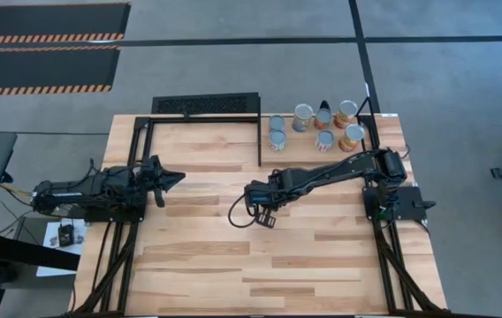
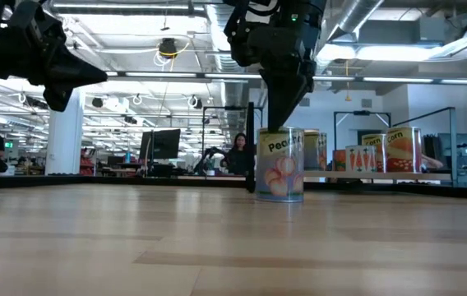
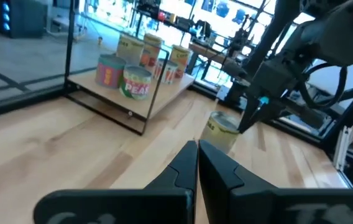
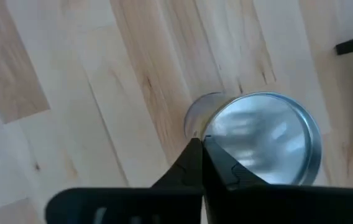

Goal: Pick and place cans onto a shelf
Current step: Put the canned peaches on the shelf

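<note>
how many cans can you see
8. Seven on the shelf at the table's far right: two leftmost, then. One mid-table under the right end effector.

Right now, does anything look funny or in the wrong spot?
Yes. One can stands alone mid-table, away from the other cans on the shelf. The right gripper is shut on its rim, holding it.

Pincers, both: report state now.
Left pincer: closed, empty, hovering over the table's left side.
Right pincer: closed, on the rim of a can mid-table, gripping it.
</note>
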Motion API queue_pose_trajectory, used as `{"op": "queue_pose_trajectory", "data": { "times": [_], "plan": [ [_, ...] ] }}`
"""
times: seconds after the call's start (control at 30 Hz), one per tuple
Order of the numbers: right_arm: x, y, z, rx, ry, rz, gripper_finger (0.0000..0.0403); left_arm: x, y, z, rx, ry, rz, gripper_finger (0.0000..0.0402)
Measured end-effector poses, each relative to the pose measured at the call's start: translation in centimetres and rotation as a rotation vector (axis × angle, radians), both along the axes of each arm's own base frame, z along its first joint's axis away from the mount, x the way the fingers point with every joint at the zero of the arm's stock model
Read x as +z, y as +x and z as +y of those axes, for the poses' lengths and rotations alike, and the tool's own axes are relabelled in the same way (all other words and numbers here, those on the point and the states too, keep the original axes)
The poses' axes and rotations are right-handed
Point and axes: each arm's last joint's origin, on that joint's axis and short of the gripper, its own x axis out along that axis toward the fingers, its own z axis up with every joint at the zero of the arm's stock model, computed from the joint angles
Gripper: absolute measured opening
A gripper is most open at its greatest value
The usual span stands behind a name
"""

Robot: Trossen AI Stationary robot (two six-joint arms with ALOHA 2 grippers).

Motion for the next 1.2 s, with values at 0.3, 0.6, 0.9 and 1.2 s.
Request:
{"op": "queue_pose_trajectory", "data": {
  "times": [0.3,0.6,0.9,1.2],
  "plan": [
    [1.2,0.3,-1.1,-0.022,0.049,0.023,0.0005,-1.0,0.8,0.0,-0.010,0.035,-0.079,0.0000],
    [4.3,-0.4,-3.3,-0.057,0.080,0.006,0.0005,-1.3,1.1,0.2,-0.005,0.069,-0.121,0.0000],
    [7.6,-3.7,-5.9,-0.167,-0.012,0.055,0.0003,-1.4,1.1,0.4,0.006,0.071,-0.117,0.0000],
    [9.0,-6.4,-12.8,-0.261,-0.138,0.129,0.0003,-1.5,1.2,0.4,-0.005,0.074,-0.106,0.0000]
  ]
}}
